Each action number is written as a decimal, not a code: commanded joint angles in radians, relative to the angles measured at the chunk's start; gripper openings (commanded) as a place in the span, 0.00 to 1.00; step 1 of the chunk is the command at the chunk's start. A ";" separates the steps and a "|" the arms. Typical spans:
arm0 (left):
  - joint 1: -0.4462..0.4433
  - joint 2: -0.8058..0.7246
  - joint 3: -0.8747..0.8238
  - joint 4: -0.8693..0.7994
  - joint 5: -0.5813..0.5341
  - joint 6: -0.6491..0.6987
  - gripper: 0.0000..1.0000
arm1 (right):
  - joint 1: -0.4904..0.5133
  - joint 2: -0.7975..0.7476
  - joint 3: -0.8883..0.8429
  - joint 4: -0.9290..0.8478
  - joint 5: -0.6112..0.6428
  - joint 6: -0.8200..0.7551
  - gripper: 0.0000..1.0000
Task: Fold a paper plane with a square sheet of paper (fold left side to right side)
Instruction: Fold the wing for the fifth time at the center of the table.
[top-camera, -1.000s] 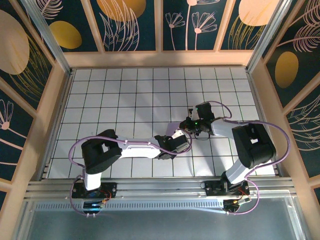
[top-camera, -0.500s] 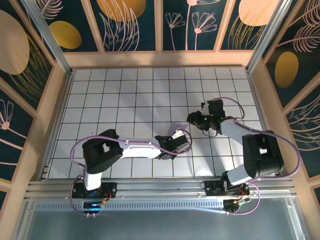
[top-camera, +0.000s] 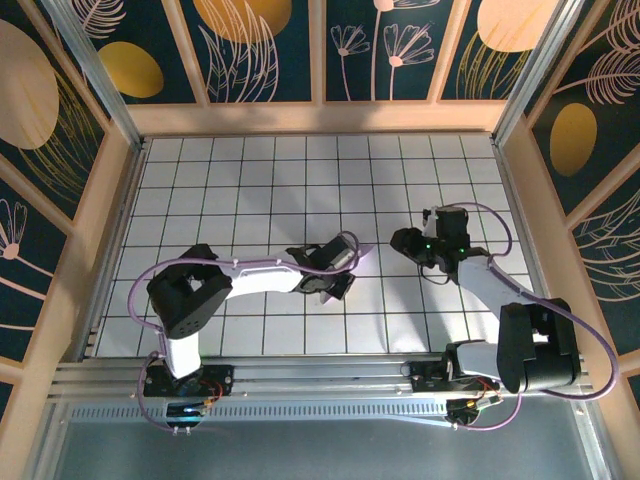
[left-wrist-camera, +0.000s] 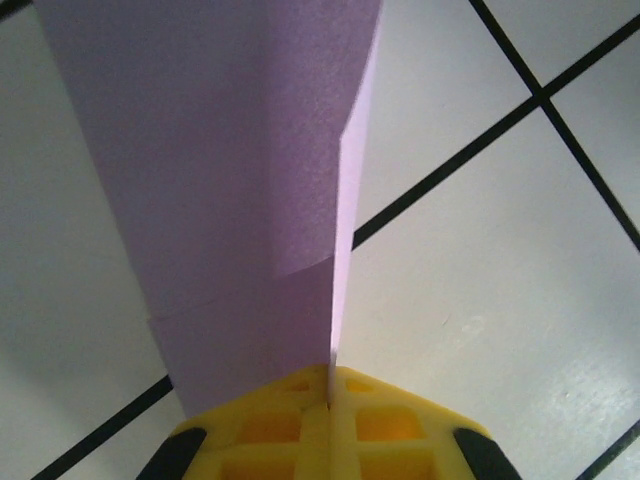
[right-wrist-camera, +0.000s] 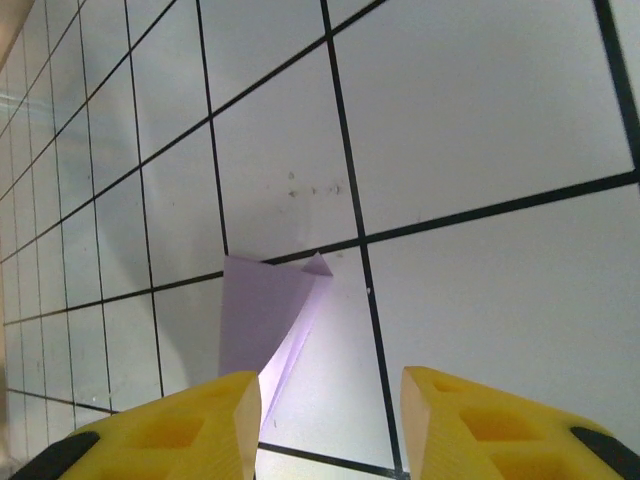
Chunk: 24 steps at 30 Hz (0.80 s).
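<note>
The paper sits near the middle of the table, a little toward the near side, pinched at one edge by the left gripper. In the left wrist view the yellow fingers are pressed together on the paper, which rises away from them in two layers, one sharp edge running up from the grip and a fainter crease crossing low down. The right gripper hangs just to the right of the paper, apart from it. From the right wrist its gripper stands spread with bare tile between the fingers, and the paper lies ahead, one flap lifted off the table and a small corner tip poking up at a grid line. Open tiles stretch far and left of the paper up to the wooden rim — the whole far half is free. To the right, the right arm curves along the table's side, leaving a narrow strip of tiles before the rim. The near edge is bounded by a metal rail where both bases are bolted.
</note>
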 joint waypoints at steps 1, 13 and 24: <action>0.038 -0.017 -0.041 0.086 0.230 -0.064 0.00 | -0.001 -0.012 -0.025 0.052 -0.046 -0.022 0.42; 0.176 0.015 -0.117 0.333 0.487 -0.288 0.00 | 0.083 0.052 -0.093 0.212 -0.107 0.037 0.41; 0.217 0.037 -0.209 0.563 0.565 -0.459 0.00 | 0.206 0.159 -0.089 0.371 -0.077 0.136 0.41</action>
